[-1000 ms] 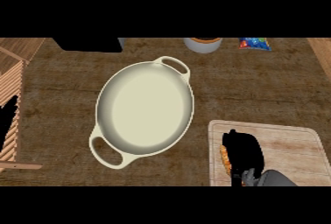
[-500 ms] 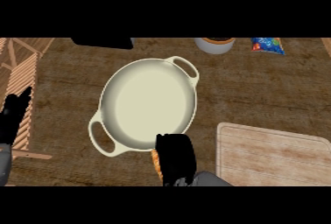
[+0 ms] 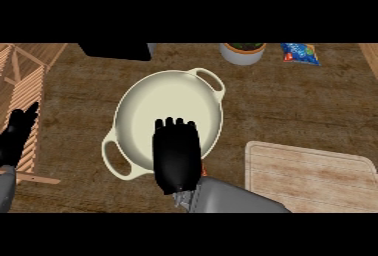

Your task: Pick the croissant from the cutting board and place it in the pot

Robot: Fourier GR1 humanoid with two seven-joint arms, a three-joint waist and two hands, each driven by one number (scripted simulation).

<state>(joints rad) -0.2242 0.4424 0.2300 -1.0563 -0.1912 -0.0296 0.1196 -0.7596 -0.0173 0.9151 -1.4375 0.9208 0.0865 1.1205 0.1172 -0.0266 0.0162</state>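
Note:
A cream pot [image 3: 168,97] with two loop handles sits mid-counter. My right hand [image 3: 176,155] hovers palm down over the pot's near half, with its fingers curled downward. The croissant is hidden beneath that hand, apart from perhaps a thin brown sliver at its right edge. To the right of the pot lies the wooden cutting board [image 3: 310,175], and nothing rests on it. At the view's left edge my left hand [image 3: 18,136] rests open, fingers up, away from the pot.
A grey planter [image 3: 242,53] and a blue packet [image 3: 299,52] stand at the back right. A black block [image 3: 114,50] sits at the back left. A slatted wooden rack [image 3: 28,87] runs down the left side.
My right hand carried the croissant left from the cutting board to above the pot's near half. The board is now bare. My left hand stayed at the left edge.

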